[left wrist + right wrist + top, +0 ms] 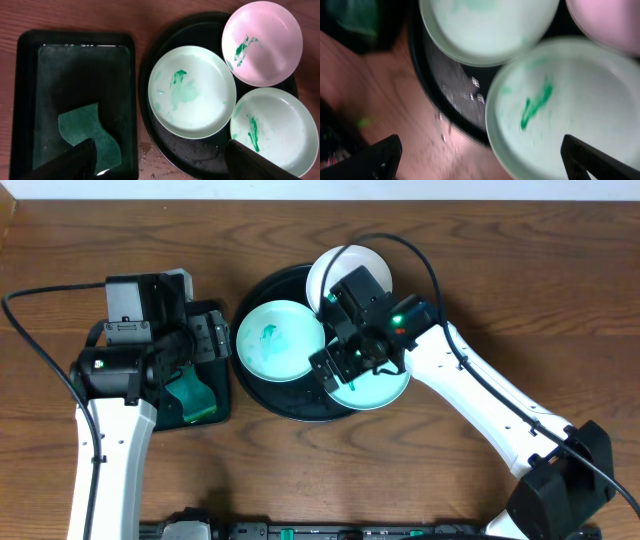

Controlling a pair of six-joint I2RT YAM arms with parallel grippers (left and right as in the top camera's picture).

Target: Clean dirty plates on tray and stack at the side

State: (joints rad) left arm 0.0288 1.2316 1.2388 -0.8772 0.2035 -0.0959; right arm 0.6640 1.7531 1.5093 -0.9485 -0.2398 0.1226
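Three plates lie on the round black tray [290,402]. A mint plate [280,340] with a teal smear is at its left, a pink plate [345,270] at the back, and a second mint plate [385,388] at the front right. My right gripper [340,365] hovers open over the front-right plate's edge; the blurred right wrist view shows that smeared plate [570,110] and open jaws [487,160] holding nothing. My left gripper [205,340] is open above the gap between the two trays. In the left wrist view the three plates [192,92] all carry green smears.
A rectangular black tray [75,60] left of the round tray holds a green sponge [90,132]. Water drops speckle the wood [150,150] between the trays. Bare wooden table [500,280] extends to the right and the back.
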